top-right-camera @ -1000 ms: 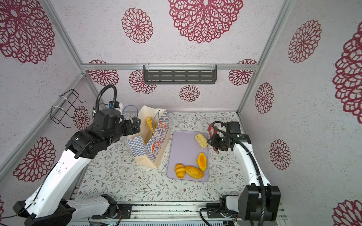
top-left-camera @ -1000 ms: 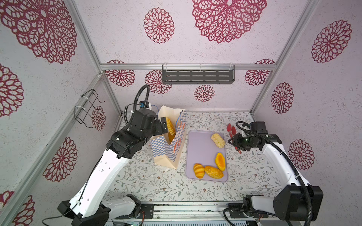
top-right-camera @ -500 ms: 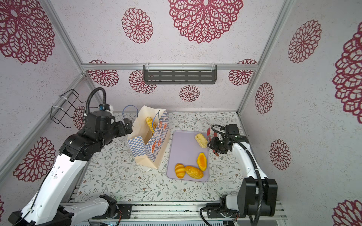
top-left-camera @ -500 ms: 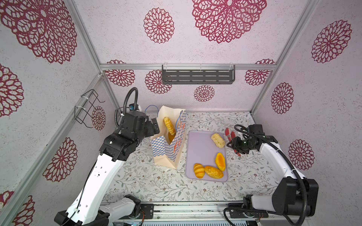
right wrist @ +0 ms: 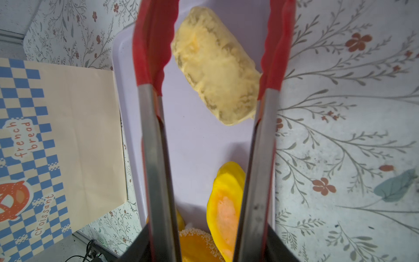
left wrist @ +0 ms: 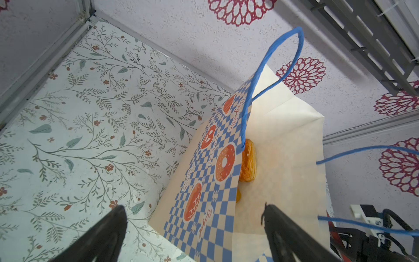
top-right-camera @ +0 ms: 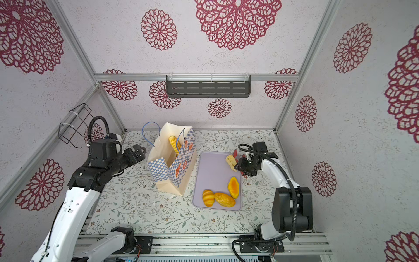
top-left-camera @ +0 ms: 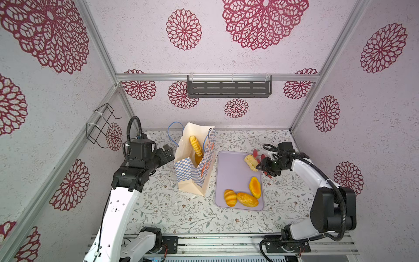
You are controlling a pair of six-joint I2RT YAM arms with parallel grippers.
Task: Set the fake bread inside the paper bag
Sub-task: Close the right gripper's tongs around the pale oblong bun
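In both top views the paper bag (top-left-camera: 195, 167) stands open just left of the lilac tray (top-left-camera: 231, 172), and a long roll (top-left-camera: 196, 146) sticks up inside it. The left gripper (top-left-camera: 169, 150) hangs just left of the bag, its jaws spread wide and holding nothing. The bag looks tall and light, so I think a careless move to the right can push it over. At the near end of the tray lie three loaves (top-left-camera: 247, 199). A pale loaf (top-left-camera: 251, 162) lies at the far right corner, where the right gripper (top-left-camera: 268, 166) pinches a pair of red-tipped tongs (top-left-camera: 255, 152).

From the left wrist, the bag's checked wall is just ahead of the two open fingers (left wrist: 108, 226). A blue handle (left wrist: 260, 74) loops up near them, and a finger could catch it.

From the right wrist, the tong tips stand on both sides of the pale loaf (right wrist: 215, 65) and do not yet squeeze it. The loaf lies slanted at the tray's edge. A closing may take only a corner, and the pale loaf may slip out or slide off the tray.
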